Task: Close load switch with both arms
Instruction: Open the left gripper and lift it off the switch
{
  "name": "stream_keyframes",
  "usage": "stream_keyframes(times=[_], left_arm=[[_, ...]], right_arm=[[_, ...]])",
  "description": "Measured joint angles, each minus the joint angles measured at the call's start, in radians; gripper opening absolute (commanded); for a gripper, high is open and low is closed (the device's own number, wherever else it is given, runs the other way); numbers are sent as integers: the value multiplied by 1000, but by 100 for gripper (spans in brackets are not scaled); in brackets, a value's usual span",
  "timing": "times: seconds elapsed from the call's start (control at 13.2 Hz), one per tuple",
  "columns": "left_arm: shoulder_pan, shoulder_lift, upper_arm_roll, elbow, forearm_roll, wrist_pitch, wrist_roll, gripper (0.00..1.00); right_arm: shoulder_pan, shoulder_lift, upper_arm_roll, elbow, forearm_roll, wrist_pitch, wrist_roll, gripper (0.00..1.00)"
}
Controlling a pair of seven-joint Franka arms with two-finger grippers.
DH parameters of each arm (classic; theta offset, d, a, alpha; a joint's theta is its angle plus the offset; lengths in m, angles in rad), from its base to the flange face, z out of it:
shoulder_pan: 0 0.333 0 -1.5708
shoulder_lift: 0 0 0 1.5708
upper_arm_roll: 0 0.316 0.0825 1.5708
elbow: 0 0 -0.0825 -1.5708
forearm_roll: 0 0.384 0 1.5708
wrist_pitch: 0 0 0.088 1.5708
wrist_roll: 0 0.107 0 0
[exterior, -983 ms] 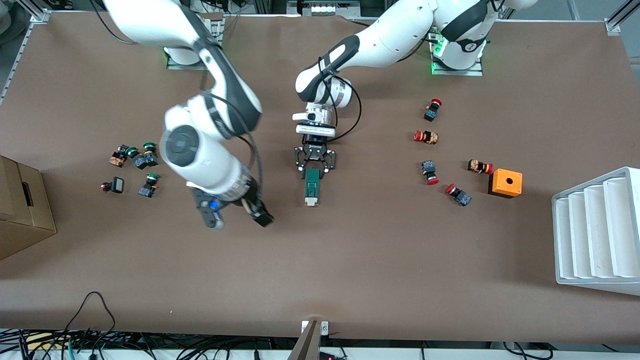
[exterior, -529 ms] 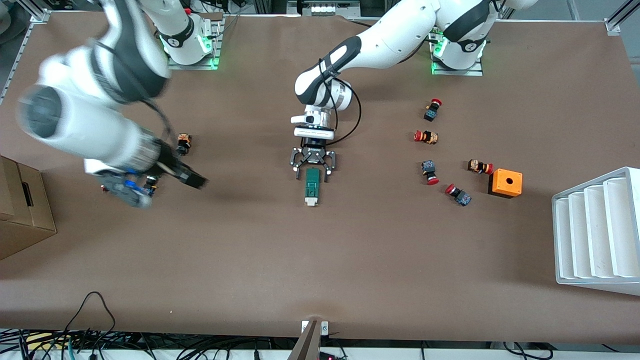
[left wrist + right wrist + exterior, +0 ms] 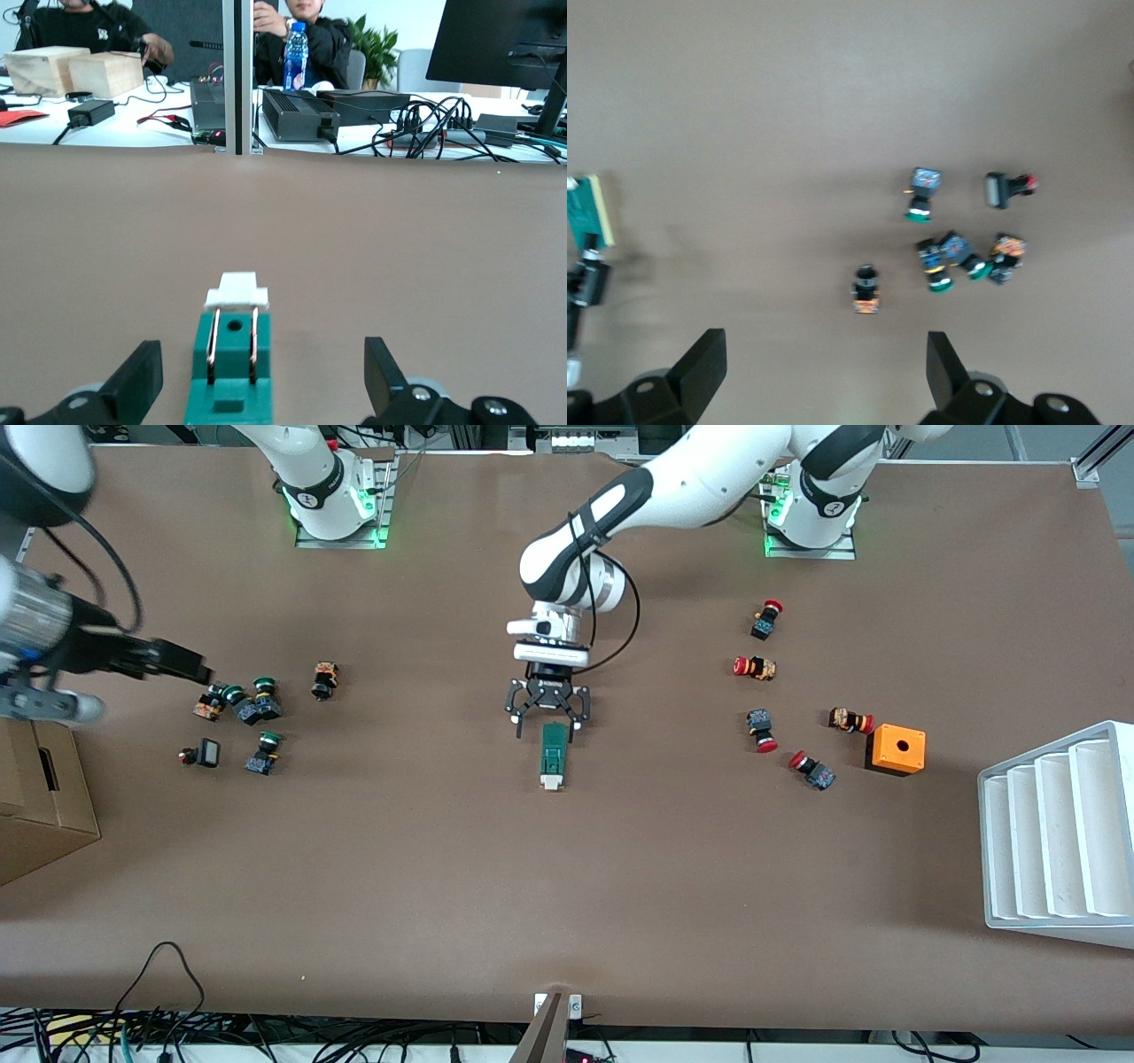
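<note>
Black fingers of your left gripper (image 3: 547, 722) stand spread wide, holding nothing; the gripper sits low at the middle of the table, its fingertips either side of the end of the load switch (image 3: 554, 755) that lies farther from the front camera, with a gap visible on each side in the left wrist view, so neither finger (image 3: 133, 382) touches the green body (image 3: 232, 361); the load switch lies flat on the brown table (image 3: 620, 868), its long axis running toward the front camera, its white piece (image 3: 552, 782) at the nearer end. Your right gripper (image 3: 168, 660) is also spread wide and empty; it hangs in the air at the right arm's end of the table, over bare brown surface beside a cluster of green-capped push buttons (image 3: 248, 704), with a cardboard box (image 3: 40, 806) at the table edge below it in the front view; the right wrist view looks down on those buttons (image 3: 948, 257). Toward the left arm's end you have red-capped push buttons (image 3: 762, 669), an orange box (image 3: 896, 749) and a white ridged tray (image 3: 1054, 837) at the edge, all well apart from the load switch; the wide stretch of table between the load switch and the front edge is open brown surface.
</note>
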Motion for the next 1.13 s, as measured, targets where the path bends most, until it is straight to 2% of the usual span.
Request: stream_keyframes(times=[0.23, 0.3, 0.61, 0.91, 1.13], left_arm=[[2, -130, -14, 0, -249, 75, 192, 100], [11, -197, -14, -1, -388, 107, 306, 100], [34, -282, -14, 20, -705, 125, 520, 100], [91, -367, -14, 87, -1081, 119, 851, 100], [143, -413, -12, 174, -1343, 4, 1093, 100]], right_arm=[[-39, -36, -1, -24, -56, 0, -161, 100], [-39, -41, 4, -24, -78, 2, -190, 100], [-36, -40, 16, -22, -91, 24, -199, 100], [-31, -26, 20, 2, -92, 30, -202, 100], [-31, -26, 21, 28, -97, 31, -203, 100]])
